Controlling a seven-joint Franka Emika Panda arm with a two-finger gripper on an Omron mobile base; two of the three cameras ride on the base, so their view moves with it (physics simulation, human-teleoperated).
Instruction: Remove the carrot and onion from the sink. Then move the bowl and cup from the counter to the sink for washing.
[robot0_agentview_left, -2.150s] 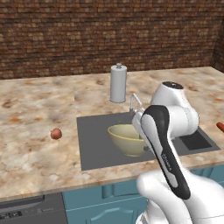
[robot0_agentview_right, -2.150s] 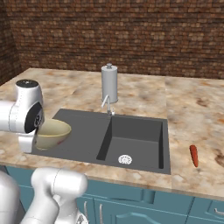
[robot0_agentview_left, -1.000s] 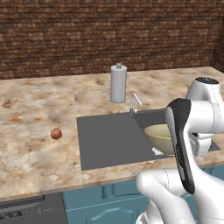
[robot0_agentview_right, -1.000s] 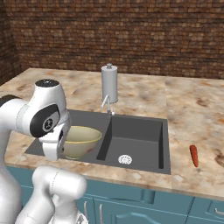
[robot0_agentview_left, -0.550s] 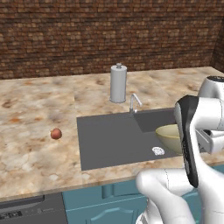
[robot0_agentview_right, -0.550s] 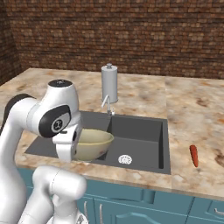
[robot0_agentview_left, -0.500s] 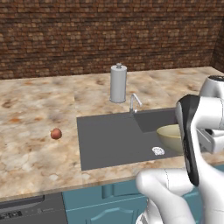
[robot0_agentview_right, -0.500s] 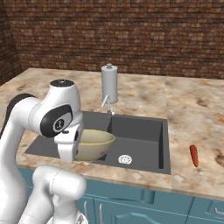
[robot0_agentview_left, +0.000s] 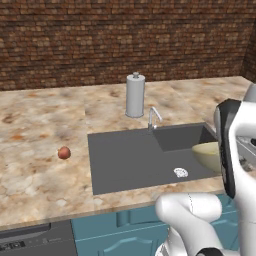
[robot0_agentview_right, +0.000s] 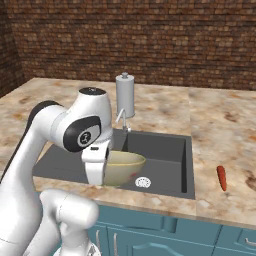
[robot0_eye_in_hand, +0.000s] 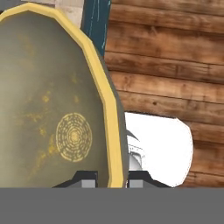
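One wide olive-yellow bowl with a pale rim (robot0_agentview_right: 122, 167) is being held by its rim between the nearly closed fingers of the two-finger gripper (robot0_eye_in_hand: 113, 178), over the front of the dark grey recessed sink (robot0_agentview_right: 160, 155), beside the white drain (robot0_agentview_right: 143, 182). Beige marbled stone counter (robot0_agentview_left: 45, 165) is surrounding the sink beneath a brick wall (robot0_agentview_left: 100, 40). Since earlier, the bowl is being carried rightward from the sink's left panel.
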